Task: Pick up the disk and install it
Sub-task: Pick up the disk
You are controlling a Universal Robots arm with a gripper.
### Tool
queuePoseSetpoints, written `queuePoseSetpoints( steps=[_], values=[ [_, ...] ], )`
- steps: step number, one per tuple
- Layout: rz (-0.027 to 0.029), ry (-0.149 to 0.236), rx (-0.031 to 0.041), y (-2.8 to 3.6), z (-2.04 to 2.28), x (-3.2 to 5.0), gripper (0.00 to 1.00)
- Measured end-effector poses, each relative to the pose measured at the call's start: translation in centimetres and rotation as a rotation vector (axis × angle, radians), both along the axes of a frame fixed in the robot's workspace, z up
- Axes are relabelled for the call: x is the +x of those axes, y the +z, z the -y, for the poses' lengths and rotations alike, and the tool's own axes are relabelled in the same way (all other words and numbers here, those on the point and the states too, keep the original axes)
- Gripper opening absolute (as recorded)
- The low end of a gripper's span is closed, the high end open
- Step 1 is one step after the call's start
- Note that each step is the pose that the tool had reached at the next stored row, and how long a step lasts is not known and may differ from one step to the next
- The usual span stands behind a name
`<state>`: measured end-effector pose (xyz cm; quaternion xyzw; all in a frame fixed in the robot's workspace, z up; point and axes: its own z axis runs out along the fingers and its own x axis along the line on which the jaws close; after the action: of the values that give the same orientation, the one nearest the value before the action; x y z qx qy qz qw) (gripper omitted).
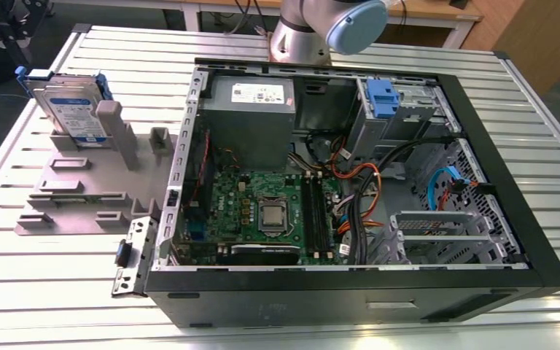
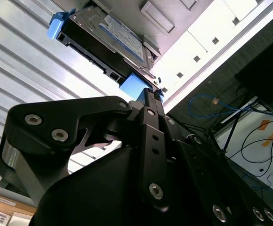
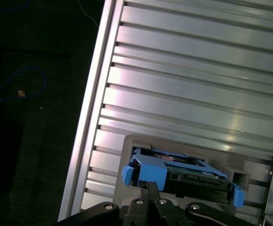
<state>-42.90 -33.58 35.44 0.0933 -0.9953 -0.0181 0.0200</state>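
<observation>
The disk [image 1: 71, 106] stands on edge in a slot of the grey holder [image 1: 76, 189], on the slatted aluminium table [image 1: 47, 292] at the exterior view's left, well apart from the open computer case [image 1: 358, 292]. Its white-and-blue label faces the exterior camera. A grey post of the holder covers its lower corner, and its blue caddy [image 1: 35, 75] shows as tabs at the upper corners.

In the first wrist view the disk [image 3: 181, 172] is seen edge-on, so the label is hidden and only the caddy's rim and a dark connector side can be made out. The gripper [image 3: 148, 184] hangs over one blue corner with its tips drawn together and nothing between them; whether they touch the caddy cannot be told. In the second wrist view the label is visible again at a slant on the disk [image 2: 113, 37], and the gripper [image 2: 148, 93] ends just beside a blue tab, while its black body blocks much of the scene.

The exterior view alone gives the case's inside: the grey power supply [image 1: 251, 109], the green motherboard [image 1: 260, 197] and a drive bay with a blue latch [image 1: 382, 98]. The arm [image 1: 329, 25] is cut off at the frame's edge there. A blue cable [image 2: 207, 101] lies on the dark floor beyond the table.
</observation>
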Motion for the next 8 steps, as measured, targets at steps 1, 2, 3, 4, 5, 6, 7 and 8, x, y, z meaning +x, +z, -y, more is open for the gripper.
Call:
queuePoseSetpoints(
  steps=[1, 2, 3, 4, 5, 6, 7, 8],
  values=[
    [0.0001, 0.002, 0.0000, 0.00, 0.00, 0.00, 0.11],
    [0.0001, 0.004, 0.0000, 0.00, 0.00, 0.00, 0.11],
    [0.0001, 0.007, 0.0000, 0.00, 0.00, 0.00, 0.11],
    [0.0000, 0.010, 0.0000, 0.00, 0.00, 0.00, 0.11],
    [0.0001, 0.013, 0.0000, 0.00, 0.00, 0.00, 0.11],
    [0.0001, 0.017, 0.0000, 0.00, 0.00, 0.00, 0.11],
    [0.0000, 0.022, 0.0000, 0.00, 0.00, 0.00, 0.11],
    [0.0001, 0.028, 0.0000, 0.00, 0.00, 0.00, 0.11]
  ],
)
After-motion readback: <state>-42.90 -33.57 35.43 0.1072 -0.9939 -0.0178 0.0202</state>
